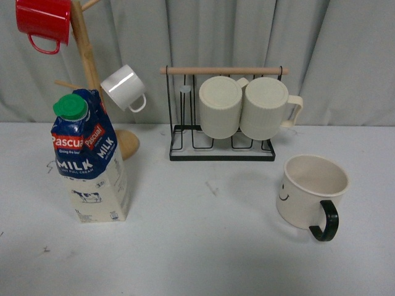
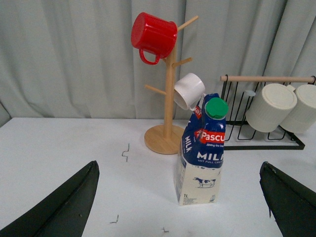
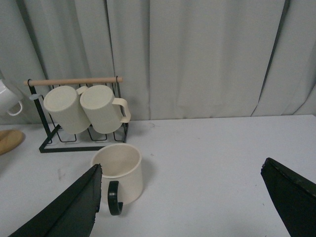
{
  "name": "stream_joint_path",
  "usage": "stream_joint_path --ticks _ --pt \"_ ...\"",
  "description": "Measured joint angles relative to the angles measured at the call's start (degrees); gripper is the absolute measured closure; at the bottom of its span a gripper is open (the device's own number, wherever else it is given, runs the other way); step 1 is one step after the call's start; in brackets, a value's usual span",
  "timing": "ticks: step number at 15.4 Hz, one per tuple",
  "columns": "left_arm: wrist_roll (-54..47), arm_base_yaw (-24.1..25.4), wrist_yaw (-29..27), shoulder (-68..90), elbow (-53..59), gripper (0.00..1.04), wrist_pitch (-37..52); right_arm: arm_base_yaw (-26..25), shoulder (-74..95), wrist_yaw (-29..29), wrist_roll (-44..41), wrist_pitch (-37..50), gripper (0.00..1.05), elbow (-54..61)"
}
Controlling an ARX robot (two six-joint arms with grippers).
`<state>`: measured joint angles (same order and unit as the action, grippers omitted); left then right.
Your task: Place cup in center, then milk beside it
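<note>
The cup [image 1: 311,191], cream with a black loop handle and a small smiley face, stands upright at the right of the table; it also shows in the right wrist view [image 3: 118,173]. The milk [image 1: 91,159], a blue and cream carton with a green cap, stands upright at the left; it also shows in the left wrist view [image 2: 202,153]. My left gripper [image 2: 180,197] is open and empty, its jaws wide apart, with the milk some way ahead between them. My right gripper [image 3: 182,200] is open and empty, with the cup ahead by one finger [image 3: 74,207]. Neither gripper shows in the front view.
A wooden mug tree [image 1: 92,74] with a red mug [image 1: 43,21] and a small white cup [image 1: 123,88] stands behind the milk. A black wire rack [image 1: 222,145] at the back middle holds two ribbed cream mugs [image 1: 247,106]. Grey curtains hang behind the table.
</note>
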<state>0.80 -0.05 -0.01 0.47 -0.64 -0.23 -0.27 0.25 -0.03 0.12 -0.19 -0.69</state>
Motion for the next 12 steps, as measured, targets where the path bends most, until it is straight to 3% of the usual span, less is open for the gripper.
stream_joint_path --ticks 12 --pt "0.00 0.00 -0.02 0.00 0.00 0.07 0.02 0.00 0.00 0.00 0.00 0.00 0.06 0.00"
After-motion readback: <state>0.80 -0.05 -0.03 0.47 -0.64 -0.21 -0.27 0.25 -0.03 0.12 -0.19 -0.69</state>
